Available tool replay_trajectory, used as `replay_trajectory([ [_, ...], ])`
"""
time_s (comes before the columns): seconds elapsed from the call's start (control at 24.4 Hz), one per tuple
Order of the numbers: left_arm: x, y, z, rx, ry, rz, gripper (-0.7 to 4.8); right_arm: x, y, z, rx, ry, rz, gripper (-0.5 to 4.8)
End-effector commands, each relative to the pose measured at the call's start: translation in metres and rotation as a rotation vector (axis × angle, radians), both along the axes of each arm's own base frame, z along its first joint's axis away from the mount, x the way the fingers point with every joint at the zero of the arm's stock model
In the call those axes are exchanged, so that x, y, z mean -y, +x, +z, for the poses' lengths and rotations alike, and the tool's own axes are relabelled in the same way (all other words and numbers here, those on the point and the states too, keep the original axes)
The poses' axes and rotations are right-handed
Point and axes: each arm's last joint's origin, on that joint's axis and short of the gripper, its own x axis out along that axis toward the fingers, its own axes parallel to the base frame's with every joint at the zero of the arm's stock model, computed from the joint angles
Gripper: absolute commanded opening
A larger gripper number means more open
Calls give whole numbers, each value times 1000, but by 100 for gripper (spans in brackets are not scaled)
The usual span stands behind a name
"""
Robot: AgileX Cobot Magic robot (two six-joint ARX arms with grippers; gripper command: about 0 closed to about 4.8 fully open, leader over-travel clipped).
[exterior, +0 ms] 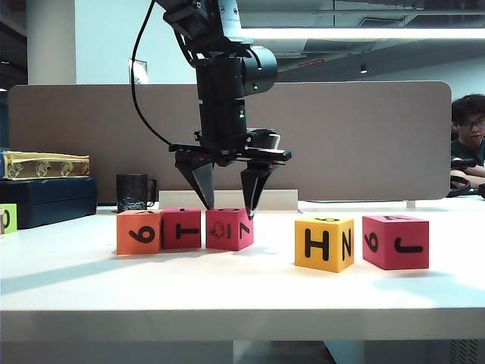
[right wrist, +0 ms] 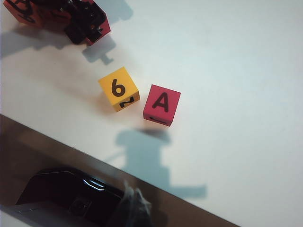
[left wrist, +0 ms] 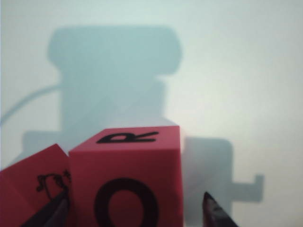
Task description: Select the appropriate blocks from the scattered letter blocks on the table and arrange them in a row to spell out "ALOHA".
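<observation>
Left tool [exterior: 227, 203] apart over pink block [exterior: 228, 228]; right tool together, unseen; mug [exterior: 133, 192] behind.

- My white table [exterior: 242, 292] carried six letter blocks.
- To the left, an orange block [exterior: 139, 232], a pink-red block [exterior: 182, 228] and another pink-red block [exterior: 229, 228] stood touching in a row.
- To the right, well apart from them, a yellow block [exterior: 324, 243] stood near a third pink-red block [exterior: 395, 241].

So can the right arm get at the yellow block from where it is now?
Probably yes: the yellow block stands apart from the pink A block, nothing over it. The right gripper, shut, hangs back above the table's near edge; left gripper works elsewhere.
</observation>
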Motion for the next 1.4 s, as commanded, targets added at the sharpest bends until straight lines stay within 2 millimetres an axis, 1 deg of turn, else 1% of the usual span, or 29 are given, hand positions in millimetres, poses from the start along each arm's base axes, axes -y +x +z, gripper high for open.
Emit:
replay_trajectory([
  [0.04, 0, 3, 7, 49, -7, -4, 351, 0, 0, 1, 11, 6, 5, -7],
  [0.25, 2, 8, 27, 118, -25, -9, 351, 0, 0, 1, 11, 7, 4, -7],
  [0.29, 3, 8, 32, 129, -37, -10, 351, 0, 0, 1, 11, 7, 4, -7],
  [0.33, 6, 7, 40, 116, -88, -36, 348, 0, 0, 2, 12, 7, 4, -7],
  [0.37, 11, 4, 42, 93, -133, -70, 321, 0, 0, 2, 14, 8, 4, -7],
  [0.41, 14, 1, 41, 76, -147, -106, 268, 0, 0, 2, 15, 9, 4, -7],
  [0.45, 16, -2, 40, 57, -144, -130, 188, 0, 0, 2, 15, 8, 4, -7],
  [0.49, 19, -5, 39, 46, -130, -156, 130, 0, 0, 2, 15, 8, 4, -7],
  [0.53, 22, -7, 37, 39, -115, -175, 93, 0, 0, 2, 15, 8, 4, -7],
  [0.62, 23, -10, 35, 30, -95, -206, 52, 0, 0, 2, 15, 9, 4, -7],
  [0.7, 26, -10, 32, 29, -82, -219, 42, 0, 0, 2, 16, 9, 4, -7],
  [0.82, 26, -9, 27, 29, -63, -212, -6, 0, 0, 2, 14, 8, 4, -7],
  [1.03, 26, -7, 19, 21, -32, -202, -6, 0, 0, 2, 14, 8, 4, -6],
  [1.27, 29, -4, 3, -16, 0, -217, -6, 0, 0, 2, 15, 9, 4, -7],
  [1.4, 28, -1, 0, 3, 24, -204, -6, 0, 0, 2, 14, 8, 4, -7],
])
